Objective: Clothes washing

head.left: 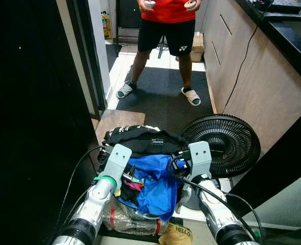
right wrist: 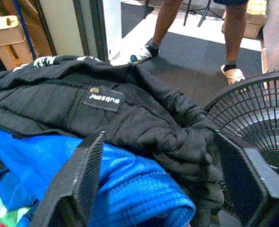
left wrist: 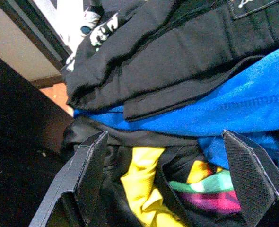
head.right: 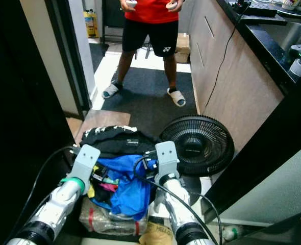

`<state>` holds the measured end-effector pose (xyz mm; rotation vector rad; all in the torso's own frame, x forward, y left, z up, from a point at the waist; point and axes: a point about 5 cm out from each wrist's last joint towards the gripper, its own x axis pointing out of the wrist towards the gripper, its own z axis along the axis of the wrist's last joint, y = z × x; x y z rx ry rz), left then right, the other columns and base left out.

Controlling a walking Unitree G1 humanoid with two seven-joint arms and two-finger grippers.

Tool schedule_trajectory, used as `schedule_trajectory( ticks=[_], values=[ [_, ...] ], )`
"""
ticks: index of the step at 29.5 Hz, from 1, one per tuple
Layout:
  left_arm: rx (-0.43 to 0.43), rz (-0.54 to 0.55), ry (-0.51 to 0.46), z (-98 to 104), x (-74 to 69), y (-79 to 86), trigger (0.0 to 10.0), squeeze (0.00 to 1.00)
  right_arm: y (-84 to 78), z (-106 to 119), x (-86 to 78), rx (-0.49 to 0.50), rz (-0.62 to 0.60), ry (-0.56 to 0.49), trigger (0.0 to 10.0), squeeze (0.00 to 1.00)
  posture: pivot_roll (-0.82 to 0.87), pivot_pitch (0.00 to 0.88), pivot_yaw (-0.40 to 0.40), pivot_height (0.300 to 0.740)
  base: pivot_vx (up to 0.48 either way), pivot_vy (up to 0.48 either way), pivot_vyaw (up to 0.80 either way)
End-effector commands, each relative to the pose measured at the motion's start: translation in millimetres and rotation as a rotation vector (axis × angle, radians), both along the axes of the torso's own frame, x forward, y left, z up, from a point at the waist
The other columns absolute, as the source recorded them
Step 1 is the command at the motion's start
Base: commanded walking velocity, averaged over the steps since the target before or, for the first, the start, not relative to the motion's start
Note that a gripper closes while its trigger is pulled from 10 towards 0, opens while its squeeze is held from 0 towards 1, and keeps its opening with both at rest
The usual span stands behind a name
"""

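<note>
Both claws wide open, empty: left gripper (left wrist: 163,177) & right gripper (right wrist: 161,182) over heap of black, blue clothes (head.left: 150,168); round black fan (head.left: 224,143) at 3 o'clock.

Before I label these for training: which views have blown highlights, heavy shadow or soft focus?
Eye views: the left side is near-black shadow, the clothes pile and fan evenly lit and sharp. Left wrist view: the floor patch at one corner is blown white, the fingers soft. Right wrist view: the fingers blur up close, the black garment sharp.

One fan (head.left: 223,144), one clothes pile (head.left: 148,173)
</note>
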<state>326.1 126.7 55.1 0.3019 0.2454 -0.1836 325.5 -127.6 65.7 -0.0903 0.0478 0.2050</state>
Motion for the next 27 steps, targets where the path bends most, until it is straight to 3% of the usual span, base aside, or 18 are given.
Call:
schedule_trajectory(
  ticks=[1,9,10,14,17,27],
  values=[
    [0.028,0.017,0.037,-12,-7.5,7.9,10.0,0.00,-2.8,-14,-8.6,0.004,-0.001,0.050,10.0,1.00,0.07,0.035,0.036,0.740,0.000,0.000,0.00],
    [0.051,0.046,0.047,-17,-10.9,19.7,10.0,0.00,0.9,-26,-13.1,-0.032,0.026,0.108,10.0,1.00,0.10,0.047,0.033,0.740,0.000,0.000,0.00],
    [0.053,0.053,0.046,-17,-11.7,22.8,10.0,0.00,1.6,-24,-9.7,-0.041,0.029,0.109,10.0,0.00,0.11,0.067,0.035,0.740,0.000,0.000,0.00],
    [0.055,0.057,0.045,-17,-12.4,24.7,10.0,0.00,2.0,-22,-7.3,-0.046,0.031,0.109,10.0,0.00,0.11,0.067,0.035,0.740,0.000,0.000,0.00],
    [0.061,0.074,0.040,-15,-14.9,32.4,10.0,0.00,3.8,-15,0.0,-0.056,0.041,0.101,10.0,0.00,0.14,0.137,0.039,0.740,0.000,0.000,0.00],
    [0.061,0.074,0.040,-15,-14.9,32.4,10.0,0.00,3.8,-15,0.0,-0.056,0.041,0.101,10.0,0.00,0.14,0.137,0.039,0.740,0.000,0.000,0.00]
  ],
)
